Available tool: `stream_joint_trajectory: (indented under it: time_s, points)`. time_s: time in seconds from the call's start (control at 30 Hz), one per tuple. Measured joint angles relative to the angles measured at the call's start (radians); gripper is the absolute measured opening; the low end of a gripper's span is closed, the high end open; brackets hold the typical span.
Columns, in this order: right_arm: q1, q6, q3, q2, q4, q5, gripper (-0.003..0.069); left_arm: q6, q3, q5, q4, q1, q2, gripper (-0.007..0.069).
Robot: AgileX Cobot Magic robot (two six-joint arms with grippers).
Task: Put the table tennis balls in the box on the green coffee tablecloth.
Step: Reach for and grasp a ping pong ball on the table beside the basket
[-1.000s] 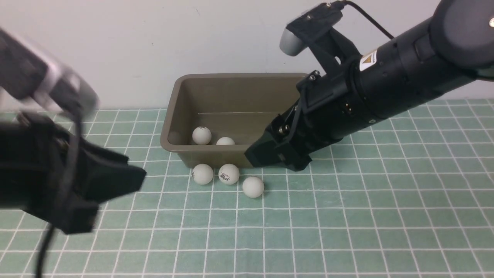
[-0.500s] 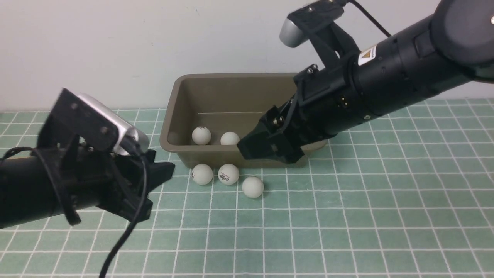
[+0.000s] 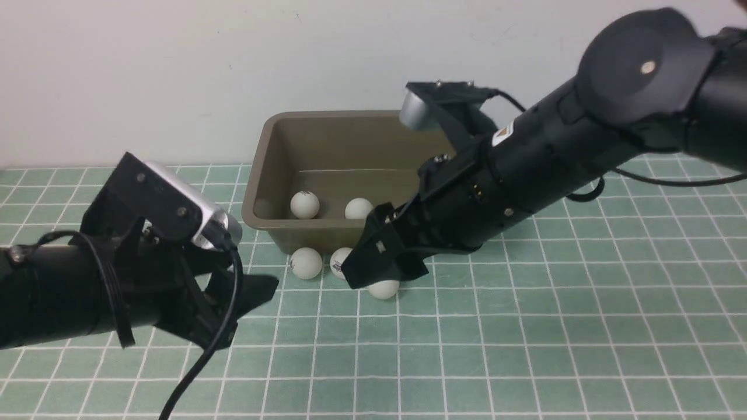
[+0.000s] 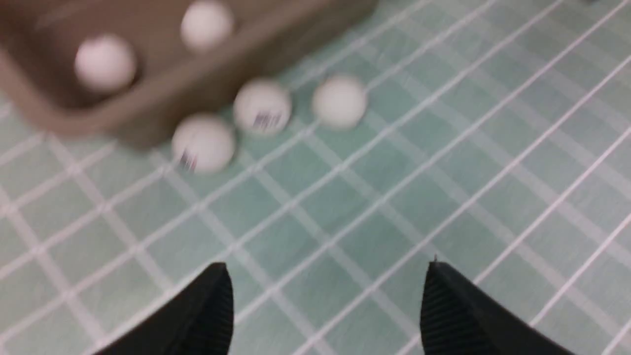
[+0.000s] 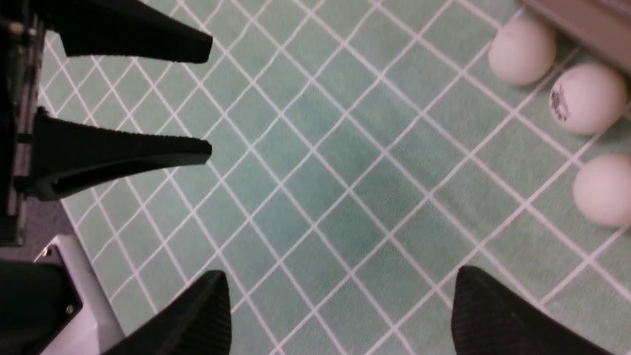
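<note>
The olive-brown box [image 3: 274,169] stands at the back of the green coffee tablecloth [image 3: 525,326], with two table tennis balls [image 3: 305,205] [image 3: 358,208] inside it. Three more balls lie on the cloth along its front wall: one [image 3: 306,263] in full view, one [image 3: 337,261] and one [image 3: 384,289] partly hidden by my right gripper [image 3: 373,274]. That gripper [image 5: 340,273] is open and empty well above them. My left gripper [image 3: 245,309] is open too, above the cloth left of the balls [image 4: 262,106], with bare cloth between its fingers [image 4: 326,268].
A pale wall rises right behind the box. My left arm's black cable [image 3: 198,361] hangs down to the cloth's near edge. In the right wrist view the left gripper's fingers [image 5: 138,150] point across the cloth, and the silver housing of my left wrist camera shows below them.
My left arm swung in from the left toward the balls and its jaws opened. My right arm came down toward the loose balls. One ball in the box rolled right.
</note>
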Motion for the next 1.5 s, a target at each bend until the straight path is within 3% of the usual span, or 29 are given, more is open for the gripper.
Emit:
stream_joint_trajectory:
  time_s: [0.23, 0.4, 0.7, 0.93, 1.13, 1.3, 1.5]
  points:
    - [0.001, -0.007, 0.000, 0.014, 0.003, -0.058, 0.0504, -0.272, 0.000, -0.017, 0.285, 0.000, 0.000, 0.0461]
    - [0.001, 0.009, 0.000, 0.064, 0.003, -0.084, 0.0487, -0.378, 0.000, -0.022, 0.384, 0.000, 0.000, 0.0461]
    - [0.001, 0.031, 0.000, 0.164, -0.041, -0.151, 0.0482, -0.419, 0.000, -0.038, 0.411, 0.000, 0.000, 0.0461]
    - [0.001, 0.042, 0.000, 0.187, -0.255, -0.224, 0.0422, -0.419, 0.000, -0.044, 0.411, 0.000, 0.000, 0.0461]
    - [0.001, 0.053, 0.000, 0.202, -0.297, -0.250, 0.0402, -0.419, 0.000, -0.046, 0.411, 0.000, 0.000, 0.0461]
    - [0.001, 0.042, 0.000, 0.232, -0.299, -0.265, 0.0424, -0.419, 0.000, -0.047, 0.412, 0.000, 0.000, 0.0461]
    - [0.001, 0.031, 0.000, 0.279, -0.299, -0.305, 0.0503, -0.419, 0.000, -0.052, 0.412, 0.000, 0.000, 0.0461]
